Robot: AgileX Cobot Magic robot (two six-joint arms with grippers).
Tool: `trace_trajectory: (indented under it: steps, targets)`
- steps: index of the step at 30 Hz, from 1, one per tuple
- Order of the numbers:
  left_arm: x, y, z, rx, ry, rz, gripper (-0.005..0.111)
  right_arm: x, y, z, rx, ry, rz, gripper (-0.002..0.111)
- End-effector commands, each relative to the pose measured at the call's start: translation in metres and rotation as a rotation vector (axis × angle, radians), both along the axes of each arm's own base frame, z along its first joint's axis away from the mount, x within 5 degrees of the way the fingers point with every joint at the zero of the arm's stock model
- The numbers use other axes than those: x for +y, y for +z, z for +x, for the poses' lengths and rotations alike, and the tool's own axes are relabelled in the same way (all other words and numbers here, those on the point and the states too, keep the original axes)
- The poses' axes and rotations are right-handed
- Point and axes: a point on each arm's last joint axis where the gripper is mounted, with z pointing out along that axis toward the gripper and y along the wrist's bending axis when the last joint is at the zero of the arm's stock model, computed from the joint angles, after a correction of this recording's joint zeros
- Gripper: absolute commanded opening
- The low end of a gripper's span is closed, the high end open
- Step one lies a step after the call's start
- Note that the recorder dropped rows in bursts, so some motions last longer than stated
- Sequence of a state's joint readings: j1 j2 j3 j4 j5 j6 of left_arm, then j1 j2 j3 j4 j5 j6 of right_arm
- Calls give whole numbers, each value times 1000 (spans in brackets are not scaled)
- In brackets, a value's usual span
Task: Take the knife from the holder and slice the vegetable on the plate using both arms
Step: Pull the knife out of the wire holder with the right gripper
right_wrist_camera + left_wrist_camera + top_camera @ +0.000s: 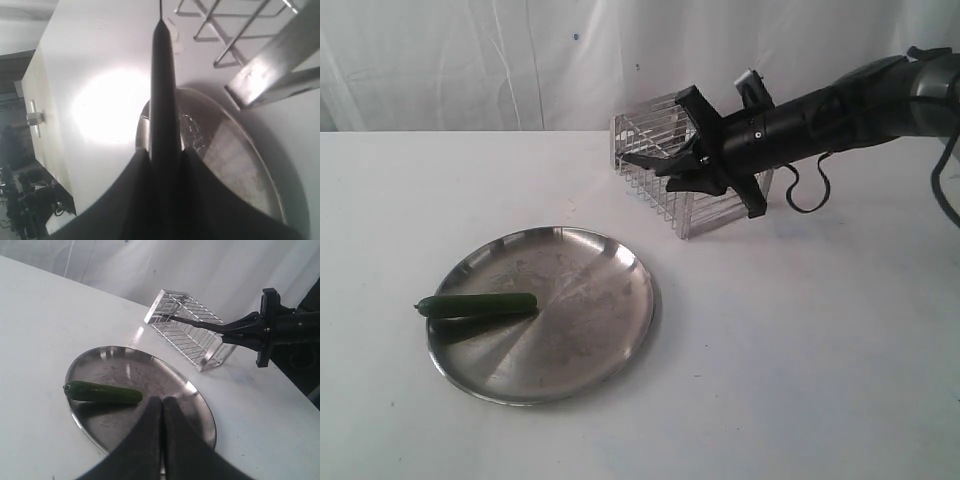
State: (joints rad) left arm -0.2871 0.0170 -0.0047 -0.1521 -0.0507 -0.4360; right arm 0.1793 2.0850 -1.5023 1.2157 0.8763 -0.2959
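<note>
Right wrist view shows the right fingers (pixel 125 200) clamped on the knife (pixel 164 90), its point aimed into the holder. The knife is still in the holder (pixel 650 115) beyond the plate. The vegetable (pixel 480 305) lies uncut on the plate's left part. The left fingers (pixel 150 430), pressed together and empty, hover short of the plate. Likely best: steady the vegetable first, then lower the blade square across it, edge down.
</note>
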Motion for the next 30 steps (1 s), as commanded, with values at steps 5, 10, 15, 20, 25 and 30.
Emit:
trace_trajectory:
  steps: [5,10,15,20,25,30]
  targets:
    - [0,-1,0,-1,-2,-8,0,-1,4,-5,-7,65,-47,18]
    - [0,-1,0,-1,-2,-8,0,-9,4,-18,-10,125,-181,18]
    - [0,-1,0,-1,-2,-8,0,-20,14,-55,-19,160,-262,18]
    - [0,-1,0,-1,-2,-8,0,-35,49,-97,-165,144,-375,18]
    - [0,-1,0,-1,-2,-8,0,-42,77,-135,-339,123,-454,18]
    - [0,-1,0,-1,-2,-8,0,-44,88,-175,-453,75,-473,18]
